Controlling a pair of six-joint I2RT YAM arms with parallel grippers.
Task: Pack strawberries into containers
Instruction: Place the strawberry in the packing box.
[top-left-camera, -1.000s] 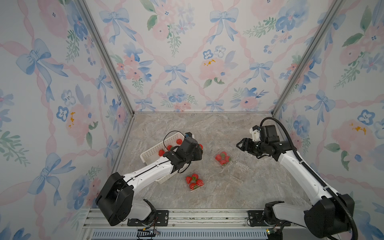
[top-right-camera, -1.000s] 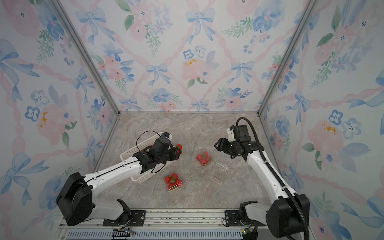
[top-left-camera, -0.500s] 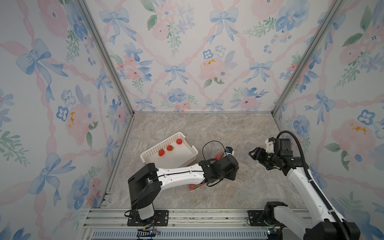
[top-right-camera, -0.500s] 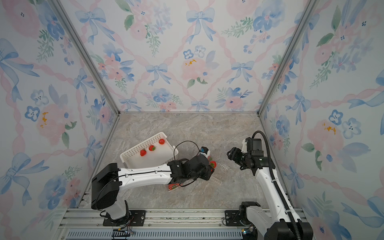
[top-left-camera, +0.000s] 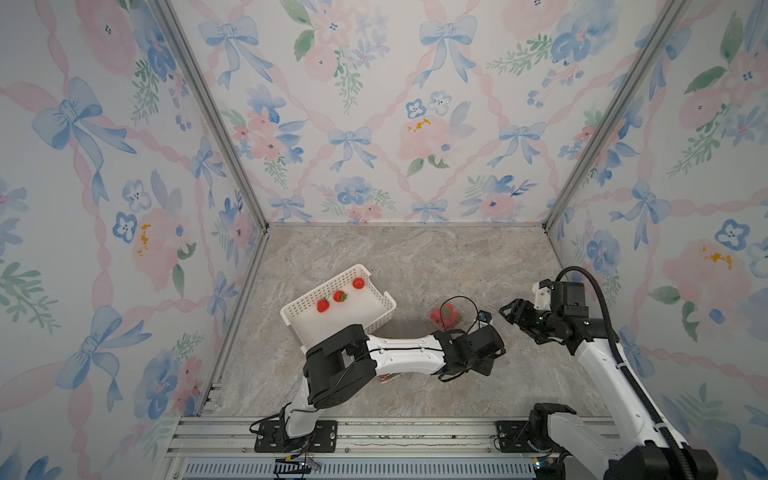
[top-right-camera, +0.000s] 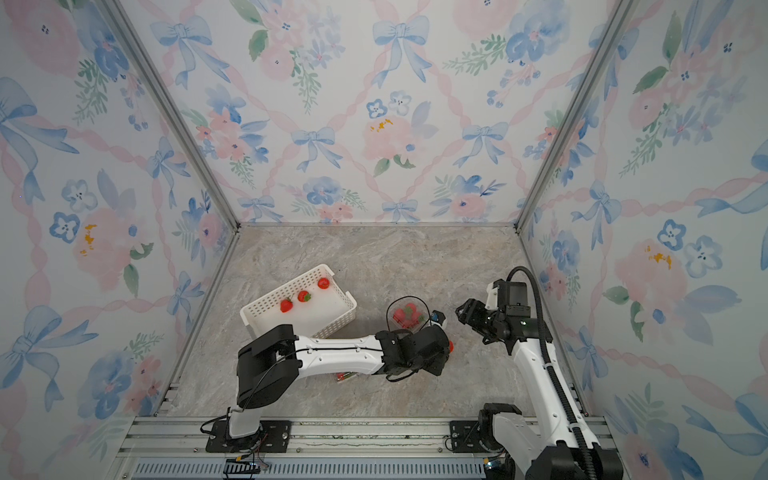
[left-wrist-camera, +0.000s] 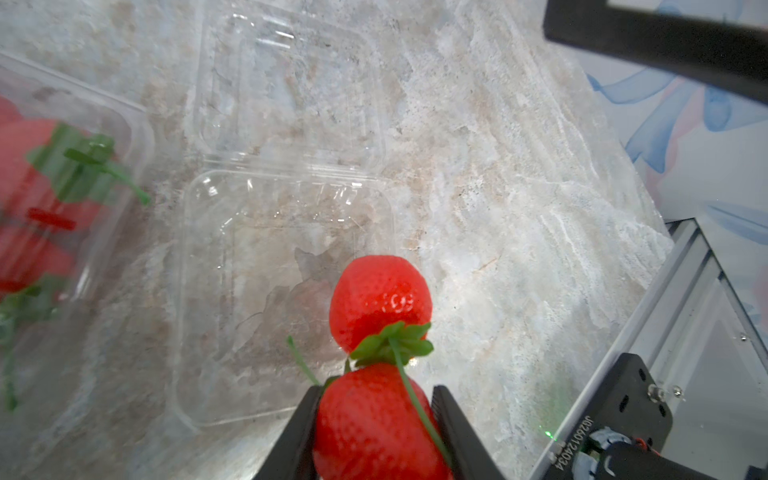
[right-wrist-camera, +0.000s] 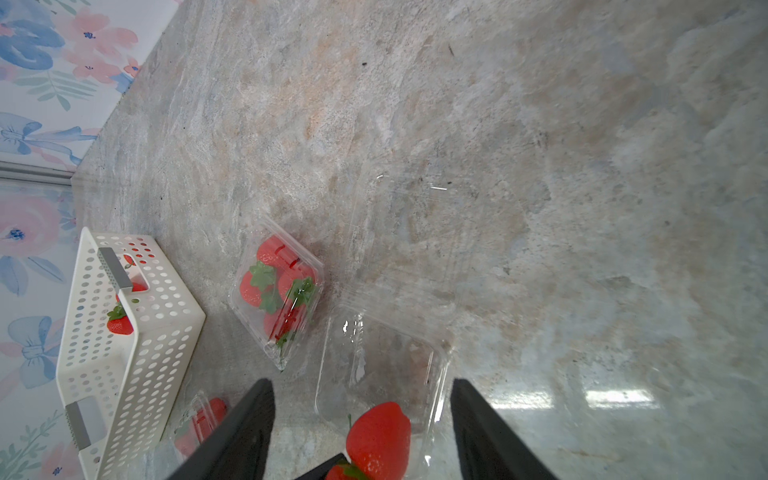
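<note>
over a clear punnet (left-wrist-camera: 286, 299), a strawberry (left-wrist-camera: 365, 436) is gripped by the left hand (left-wrist-camera: 376, 392), a second strawberry (left-wrist-camera: 380, 299) touching it; the right hand (right-wrist-camera: 360, 382) is spread open.

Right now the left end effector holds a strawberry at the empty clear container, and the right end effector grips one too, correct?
Not quite. The right end effector is open and empty. The right wrist view shows its jaws wide apart, and the strawberry seen between them is carried by the left end effector, at the empty clear container.
</note>
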